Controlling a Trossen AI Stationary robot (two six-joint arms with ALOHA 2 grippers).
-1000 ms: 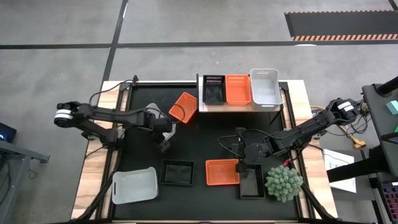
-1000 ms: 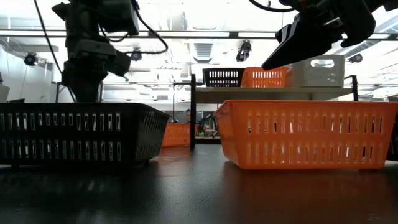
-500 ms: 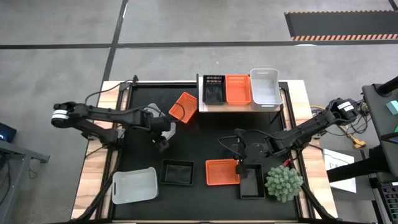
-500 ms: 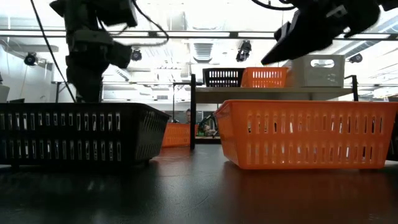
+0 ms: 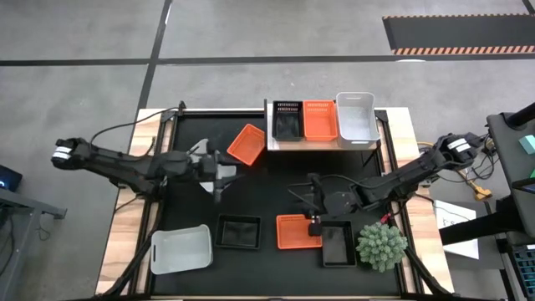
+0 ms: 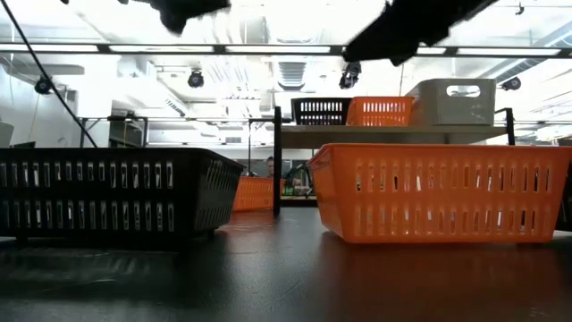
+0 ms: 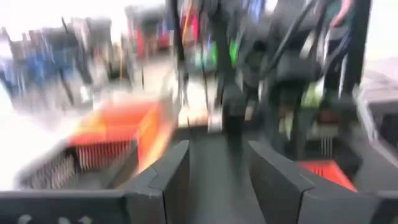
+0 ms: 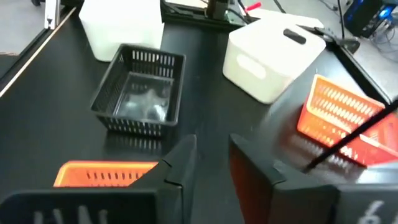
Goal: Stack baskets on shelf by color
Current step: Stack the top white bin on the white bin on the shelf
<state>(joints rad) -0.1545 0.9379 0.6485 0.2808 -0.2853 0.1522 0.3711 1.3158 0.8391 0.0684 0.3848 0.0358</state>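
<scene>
Covering the wooden table (image 5: 117,251), a black mat (image 5: 267,184) holds baskets (image 5: 298,232).

2 dark jointed arms (black cables trailing), white-capped shoulder joints.

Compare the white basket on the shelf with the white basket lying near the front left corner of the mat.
The white basket on the shelf sits at the right end of the shelf, beside an orange basket; the white basket on the mat lies alone near the front left corner. The shelf one lines up squarely with the shelf edge; the mat one is turned slightly askew. Both are white, rectangular, open side up and held by neither hand.
</scene>
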